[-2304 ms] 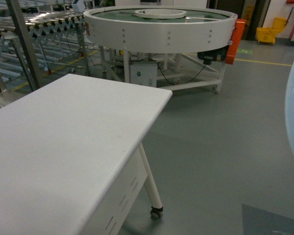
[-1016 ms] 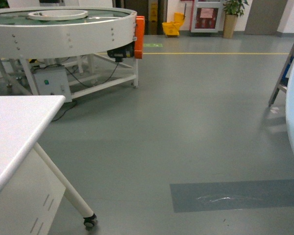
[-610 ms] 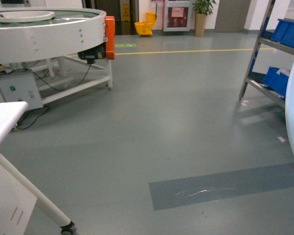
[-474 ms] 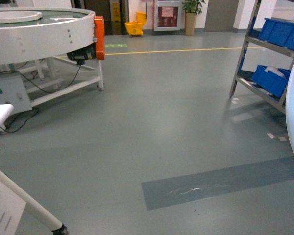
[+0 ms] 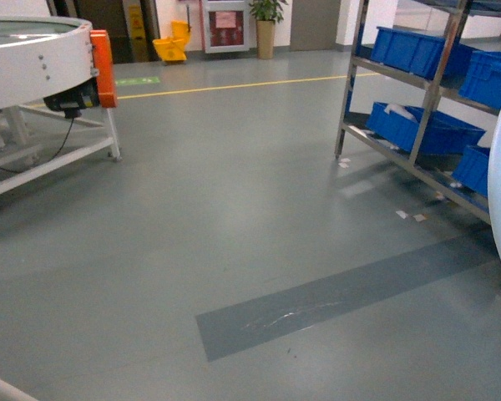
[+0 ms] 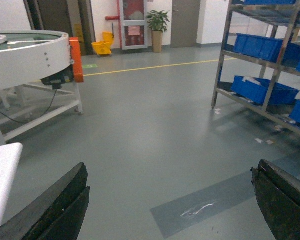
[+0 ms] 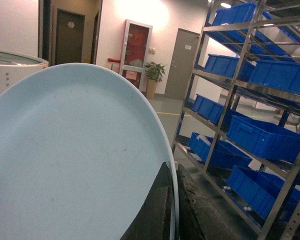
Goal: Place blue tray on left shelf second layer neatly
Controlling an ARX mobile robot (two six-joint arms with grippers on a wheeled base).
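A warehouse or factory floor with a smooth grey coated floor (image 5: 234, 217) and a painted yellow line (image 5: 234, 85). A stainless-steel rack (image 5: 417, 100) holds dark-blue plastic bins (image 5: 413, 50), and a white round rotary conveyor table (image 5: 33, 50) stands opposite. A yellow mop bucket (image 5: 171, 46) and a potted plant (image 5: 267, 17) sit by the far doors.

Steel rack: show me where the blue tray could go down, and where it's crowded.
Crowded: every rack tier in view carries blue bins nearly end to end, with only narrow gaps. Free: the grey floor between rack and round conveyor, and the white table corner in the left wrist view.
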